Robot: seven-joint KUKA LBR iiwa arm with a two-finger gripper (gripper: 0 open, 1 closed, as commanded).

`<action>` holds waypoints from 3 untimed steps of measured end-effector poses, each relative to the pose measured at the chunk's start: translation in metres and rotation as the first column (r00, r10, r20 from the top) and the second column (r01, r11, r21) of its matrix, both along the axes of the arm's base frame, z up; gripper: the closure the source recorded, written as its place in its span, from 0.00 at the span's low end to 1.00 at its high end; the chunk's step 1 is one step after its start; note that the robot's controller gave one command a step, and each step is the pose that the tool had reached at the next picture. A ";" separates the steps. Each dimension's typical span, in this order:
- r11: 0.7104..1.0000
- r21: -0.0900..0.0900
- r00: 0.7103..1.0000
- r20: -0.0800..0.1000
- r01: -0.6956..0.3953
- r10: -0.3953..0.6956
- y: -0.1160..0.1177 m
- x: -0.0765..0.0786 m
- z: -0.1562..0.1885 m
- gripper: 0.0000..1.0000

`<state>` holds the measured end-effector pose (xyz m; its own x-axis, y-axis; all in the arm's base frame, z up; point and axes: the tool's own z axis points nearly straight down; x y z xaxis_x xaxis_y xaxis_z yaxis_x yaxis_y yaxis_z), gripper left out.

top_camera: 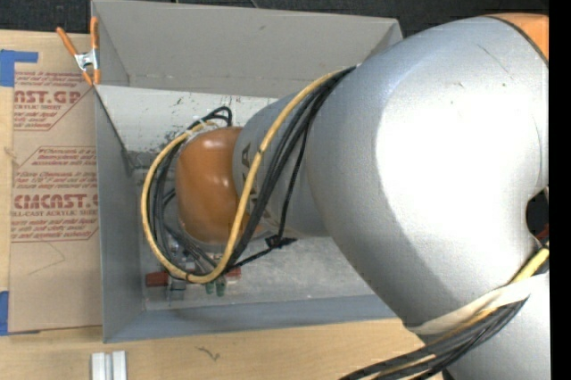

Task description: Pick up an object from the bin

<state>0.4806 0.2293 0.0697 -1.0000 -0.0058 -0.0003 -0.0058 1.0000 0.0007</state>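
My gripper [186,260] is low in the bin's front left corner, its dark body showing just under the arm's orange cover and cable loops. A small red-brown block [156,279] lies on the bin floor right beside it, to its left. A small green piece [213,287] and a small red piece [234,273] lie close on its right, near the front wall. Whether any of them is in the gripper's hold is hidden by the arm.
The large grey arm reaches in from the right and covers most of the bin floor. The bin's left wall and front wall stand close around the gripper. A bare, scuffed strip of floor shows along the back wall.
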 end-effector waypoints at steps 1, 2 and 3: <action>1.000 0.003 1.000 0.004 -0.001 0.001 0.001 0.001 0.062 1.00; 1.000 0.002 1.000 0.001 -0.001 0.001 0.002 0.001 0.077 1.00; 1.000 0.001 1.000 0.000 -0.001 0.001 0.002 0.001 0.081 1.00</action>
<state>0.4820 0.2315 0.1511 -1.0000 -0.0070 -0.0003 -0.0070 1.0000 0.0020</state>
